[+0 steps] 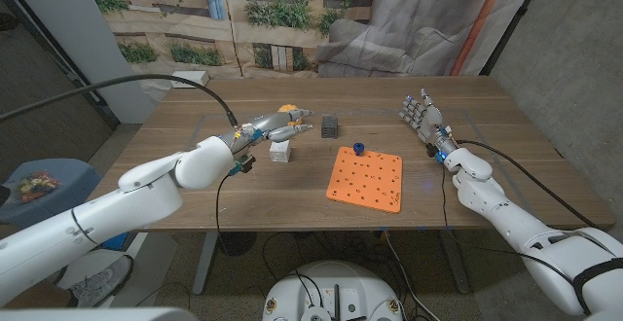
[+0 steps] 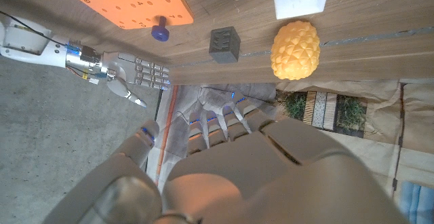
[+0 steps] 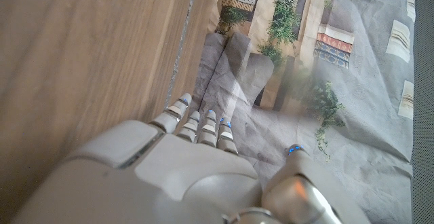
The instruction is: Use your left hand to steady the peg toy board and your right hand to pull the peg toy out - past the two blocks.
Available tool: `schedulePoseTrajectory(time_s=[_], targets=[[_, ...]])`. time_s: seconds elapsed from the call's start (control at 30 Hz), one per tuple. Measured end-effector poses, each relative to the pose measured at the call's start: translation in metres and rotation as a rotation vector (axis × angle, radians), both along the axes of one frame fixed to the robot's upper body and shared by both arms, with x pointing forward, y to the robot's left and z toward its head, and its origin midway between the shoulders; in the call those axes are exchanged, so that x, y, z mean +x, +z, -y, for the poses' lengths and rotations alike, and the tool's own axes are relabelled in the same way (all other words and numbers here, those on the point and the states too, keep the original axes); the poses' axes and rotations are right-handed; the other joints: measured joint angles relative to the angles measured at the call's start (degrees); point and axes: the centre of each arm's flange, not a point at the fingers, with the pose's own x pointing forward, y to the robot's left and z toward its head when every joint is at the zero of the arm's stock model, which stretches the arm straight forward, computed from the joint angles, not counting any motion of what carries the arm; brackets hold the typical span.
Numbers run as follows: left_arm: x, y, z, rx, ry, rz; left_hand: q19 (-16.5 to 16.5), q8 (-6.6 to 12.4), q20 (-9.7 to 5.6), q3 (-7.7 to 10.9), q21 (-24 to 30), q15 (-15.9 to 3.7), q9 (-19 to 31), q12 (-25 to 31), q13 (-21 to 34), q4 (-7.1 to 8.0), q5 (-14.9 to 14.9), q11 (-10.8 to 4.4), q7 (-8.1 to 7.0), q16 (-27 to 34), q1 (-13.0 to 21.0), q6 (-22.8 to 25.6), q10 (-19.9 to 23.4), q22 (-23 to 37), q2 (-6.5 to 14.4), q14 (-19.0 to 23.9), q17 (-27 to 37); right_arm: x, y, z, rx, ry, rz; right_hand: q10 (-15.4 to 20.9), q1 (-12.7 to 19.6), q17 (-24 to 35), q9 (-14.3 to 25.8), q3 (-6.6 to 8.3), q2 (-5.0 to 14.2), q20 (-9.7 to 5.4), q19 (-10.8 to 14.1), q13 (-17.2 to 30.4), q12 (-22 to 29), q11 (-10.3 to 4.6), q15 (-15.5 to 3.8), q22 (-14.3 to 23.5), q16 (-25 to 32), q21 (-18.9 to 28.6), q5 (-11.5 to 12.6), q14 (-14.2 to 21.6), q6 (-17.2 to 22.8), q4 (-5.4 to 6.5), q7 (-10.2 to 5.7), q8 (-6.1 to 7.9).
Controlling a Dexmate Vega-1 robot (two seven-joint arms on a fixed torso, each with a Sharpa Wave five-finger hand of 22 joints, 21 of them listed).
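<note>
I see the orange board (image 1: 365, 177) lying flat on the wooden desk (image 1: 195, 180), right of centre and toward the near side — a thin square plate with a matte face dotted by rows of small holes. The blue peg (image 1: 359, 149) stands upright at the board's far edge, a short stubby cylinder; the left wrist view shows it (image 2: 160, 31) just at the board's (image 2: 122, 0) rim, though I cannot tell whether it sits in a hole.

My left robot hand (image 1: 277, 125) hovers above the desk left of the board, fingers apart and stretched toward the right, holding nothing. Beneath it sits a small white block (image 1: 280, 152) with smooth faces. Just beyond the fingers is a yellow-orange lump (image 1: 288, 112); in the left wrist view it (image 2: 296, 49) reads as a rounded egg shape with a bumpy, scaly surface. A small dark grey cube (image 1: 330, 124) rests on the desk between that hand and the board's far side.

My right robot hand (image 1: 421, 118) is raised at the far right of the desk, well apart from the board, fingers spread and pointing level toward the desk's far side — empty. The left wrist view shows it (image 2: 139, 72) the same way, grey jointed fingers open.

The desk has a brown wood-grain top with a thin seam along its far part.
</note>
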Motion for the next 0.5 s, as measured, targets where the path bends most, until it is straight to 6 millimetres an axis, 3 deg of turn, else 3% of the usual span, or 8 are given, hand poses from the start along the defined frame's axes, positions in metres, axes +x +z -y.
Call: schedulePoseTrajectory(time_s=[0.5], targets=[[0.007,-0.019,0.033,0.184,-0.022,0.070,-1.22,0.00,0.01,-0.65,0.00,-0.10,0.00,0.00,0.00,1.19,0.00,0.02,0.29,0.00,-0.92,-0.31,-0.42,0.00,-0.46,-0.72,0.00,0.006,0.000,0.011,-0.015,0.031,0.012,0.00,-0.21,-0.27,0.01,0.00,0.21,0.00,0.00,0.01,0.00,0.00,0.00,0.01,0.00,0.00,0.00,0.00,0.00,0.00,0.00,0.00]])
